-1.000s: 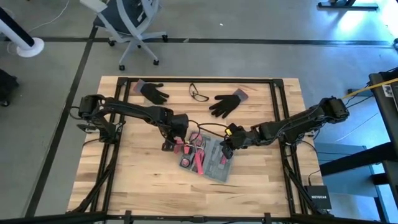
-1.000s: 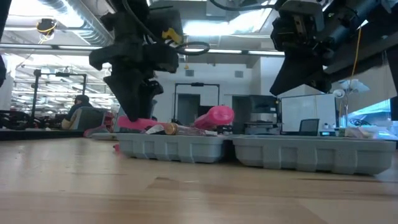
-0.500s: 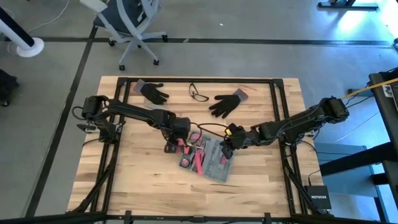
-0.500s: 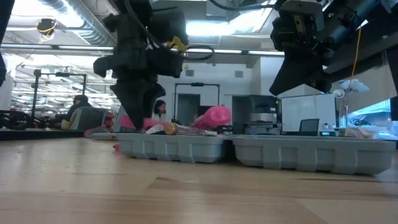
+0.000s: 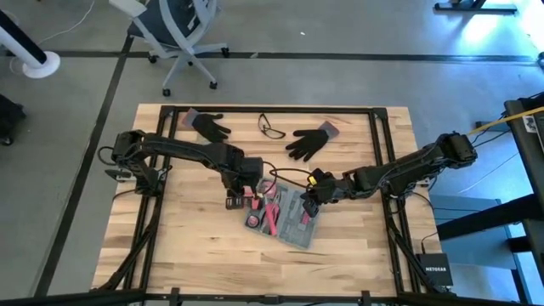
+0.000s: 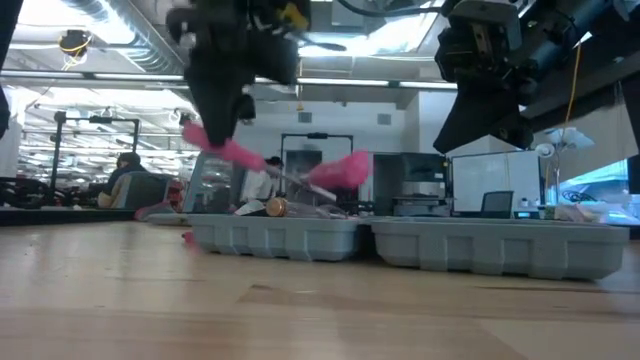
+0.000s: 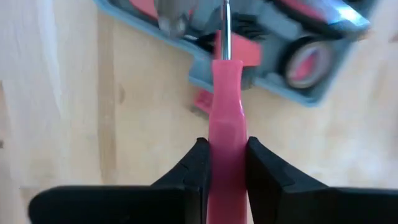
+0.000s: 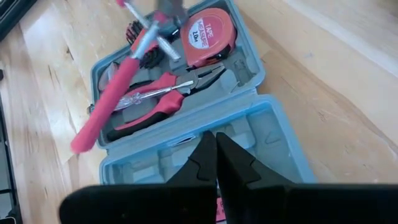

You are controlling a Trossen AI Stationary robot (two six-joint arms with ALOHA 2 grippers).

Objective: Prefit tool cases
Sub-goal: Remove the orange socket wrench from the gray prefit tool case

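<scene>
Two grippers are at work. My left gripper (image 7: 222,167) clamps the pink handle of a screwdriver (image 7: 225,93), lifted just beside the left edge of the tool case (image 5: 285,217), which lies open on the table (image 5: 187,255) between my arms. My right gripper (image 8: 216,163), fingers pressed together and holding nothing, hovers over the case's empty half. I judge the step as seating tools in their slots; next, I must line the shaft up with its moulded groove and lower it level.
</scene>
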